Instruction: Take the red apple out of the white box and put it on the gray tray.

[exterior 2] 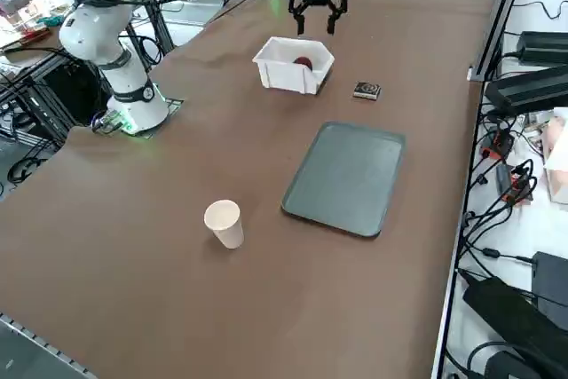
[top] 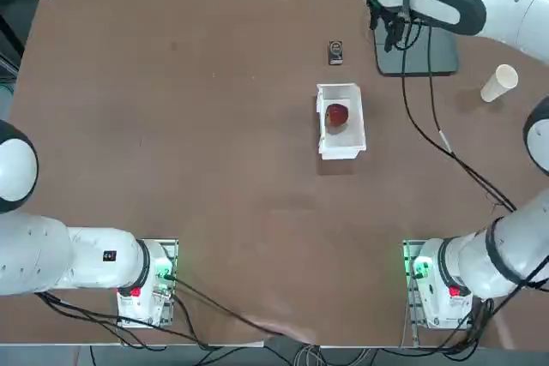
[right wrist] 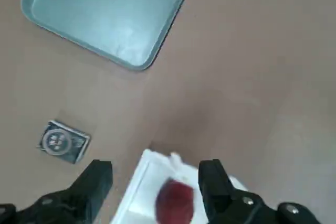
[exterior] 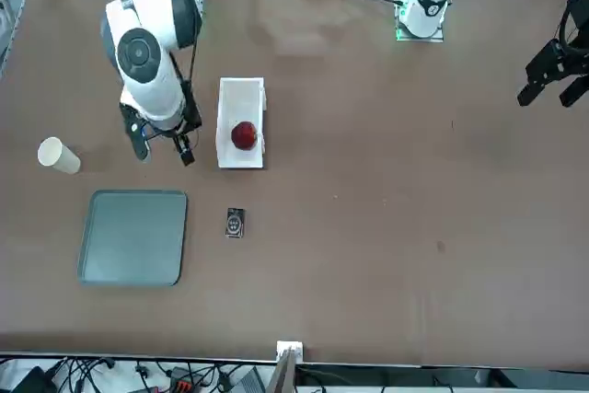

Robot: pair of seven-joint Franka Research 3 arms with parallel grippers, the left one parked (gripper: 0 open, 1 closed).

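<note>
The round dark-red apple (top: pixel 336 115) sits inside the thin-walled, rectangular white box (top: pixel 329 145) on the smooth brown tabletop (top: pixel 232 177), near the flat, round-cornered gray tray (exterior: pixel 134 238), while the right hand (right wrist: pixel 155 174) hangs open above.

No wording, brand or number can be read for certain. A small flat rectangular dark item with a pale ring (right wrist: pixel 64 141), lying on the brown tabletop (top: pixel 232 195) lower than the raised, open right pincer (right wrist: pixel 156 166) and apart from it, carries light marks inside its ring, too unclear to read.
</note>
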